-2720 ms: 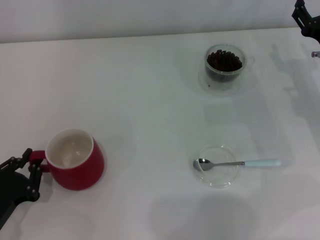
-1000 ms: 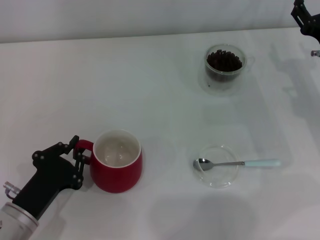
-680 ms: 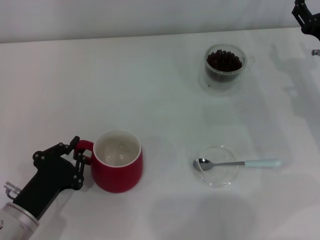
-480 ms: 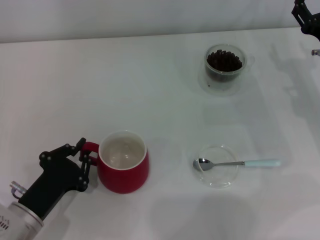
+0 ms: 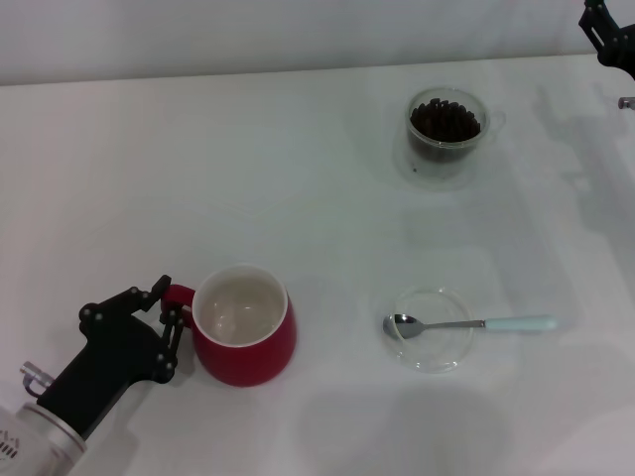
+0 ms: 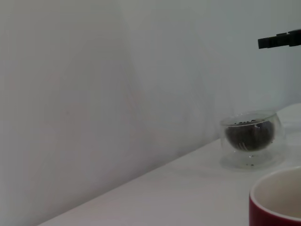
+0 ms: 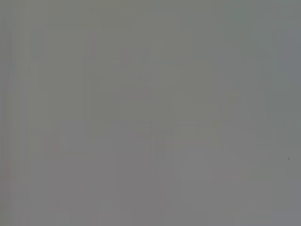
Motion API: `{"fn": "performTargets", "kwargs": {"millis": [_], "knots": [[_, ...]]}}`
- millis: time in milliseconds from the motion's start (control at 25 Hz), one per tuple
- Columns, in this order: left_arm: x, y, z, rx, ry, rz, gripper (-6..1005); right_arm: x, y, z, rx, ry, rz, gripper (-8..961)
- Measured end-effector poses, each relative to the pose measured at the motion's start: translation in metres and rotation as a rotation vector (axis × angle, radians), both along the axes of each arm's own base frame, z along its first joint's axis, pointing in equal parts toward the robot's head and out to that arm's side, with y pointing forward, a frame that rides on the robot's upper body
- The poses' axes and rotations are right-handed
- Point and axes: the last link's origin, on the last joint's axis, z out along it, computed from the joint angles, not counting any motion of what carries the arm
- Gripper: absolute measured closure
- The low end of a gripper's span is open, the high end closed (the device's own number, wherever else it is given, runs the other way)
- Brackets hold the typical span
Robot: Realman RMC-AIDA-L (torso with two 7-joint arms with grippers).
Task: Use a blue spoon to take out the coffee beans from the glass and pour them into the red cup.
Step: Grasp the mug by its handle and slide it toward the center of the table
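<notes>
The red cup [image 5: 245,337] stands upright at the front left of the white table, its cream inside empty. My left gripper [image 5: 169,325] is shut on the cup's red loop handle. In the left wrist view the red cup [image 6: 278,201] shows only as its rim. The blue spoon [image 5: 471,323] lies with its metal bowl in a flat clear saucer [image 5: 430,330] and its pale handle pointing right. The glass [image 5: 445,136] full of coffee beans [image 5: 445,120] stands at the back right, also seen as the glass [image 6: 251,140] from the left wrist. My right gripper [image 5: 607,35] hangs at the far right top corner.
The saucer sits to the right of the red cup with open table between them. The table's far edge meets a pale wall. The right wrist view shows only a blank grey surface.
My left gripper has carried the red cup from the far left front corner rightward toward the table's middle. In the last half second it barely moved. The spoon, glass and right arm stayed put.
</notes>
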Motion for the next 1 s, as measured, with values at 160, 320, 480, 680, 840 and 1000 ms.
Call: {"fn": "performTargets", "kwargs": {"millis": [160, 320, 480, 680, 840, 1000], "knots": [[-0.001, 0.0, 0.001, 0.006, -0.007, 0.01, 826, 0.0, -0.001, 0.001, 0.005, 0.0, 0.005, 81], [-0.001, -0.002, 0.002, 0.011, -0.013, 0.014, 797, 0.0, -0.001, 0.001, 0.006, 0.0, 0.004, 81], [-0.003, -0.004, 0.002, 0.013, -0.016, 0.021, 677, 0.002, -0.003, 0.001, 0.005, 0.015, 0.002, 81], [-0.004, -0.007, 0.002, 0.012, -0.019, 0.026, 515, 0.002, -0.004, 0.002, 0.009, 0.02, 0.008, 81], [-0.006, -0.011, 0.001, 0.01, -0.019, 0.035, 482, 0.002, -0.005, 0.002, 0.01, 0.019, 0.011, 81], [-0.007, -0.014, 0.002, 0.01, -0.022, 0.043, 482, 0.003, -0.005, 0.002, 0.009, 0.019, 0.009, 81]]}}
